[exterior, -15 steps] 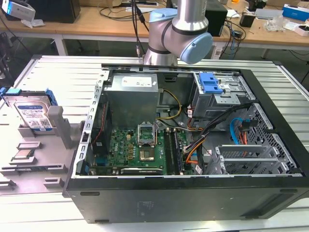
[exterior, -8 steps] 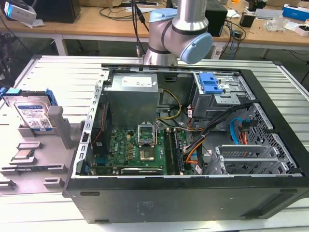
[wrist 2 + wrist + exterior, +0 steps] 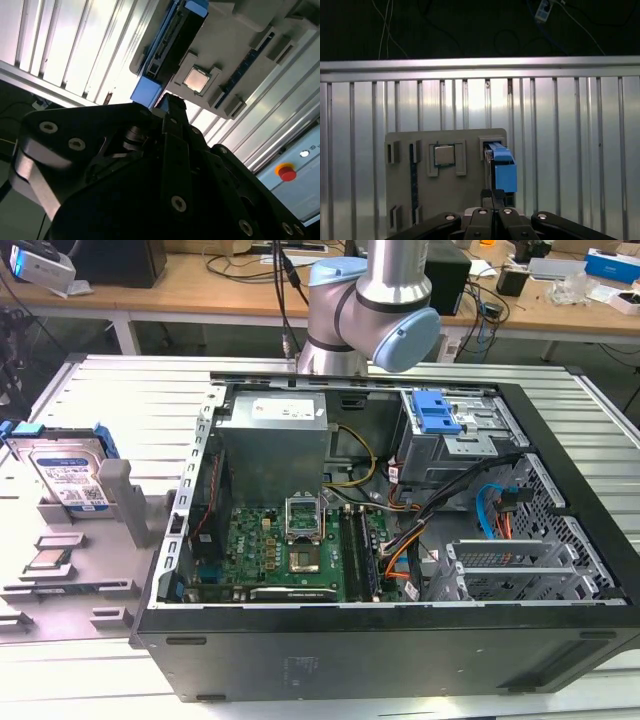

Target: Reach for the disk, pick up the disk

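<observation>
While the disk [image 3: 68,475] stands on edge in a gray holder [image 3: 128,502] on the table [image 3: 130,390], at nine o'clock of the computer case [image 3: 400,660], the claw [image 3: 492,196] points toward it, pressed together, empty.

Look: silver disk [image 3: 68,472], white-and-blue label, framed by a bright blue carrier.
Pose: stood on edge, leaned back, label face shown in the exterior view.
Place: slotted into a grey holder [image 3: 95,558], at the exterior view's left.
</observation>
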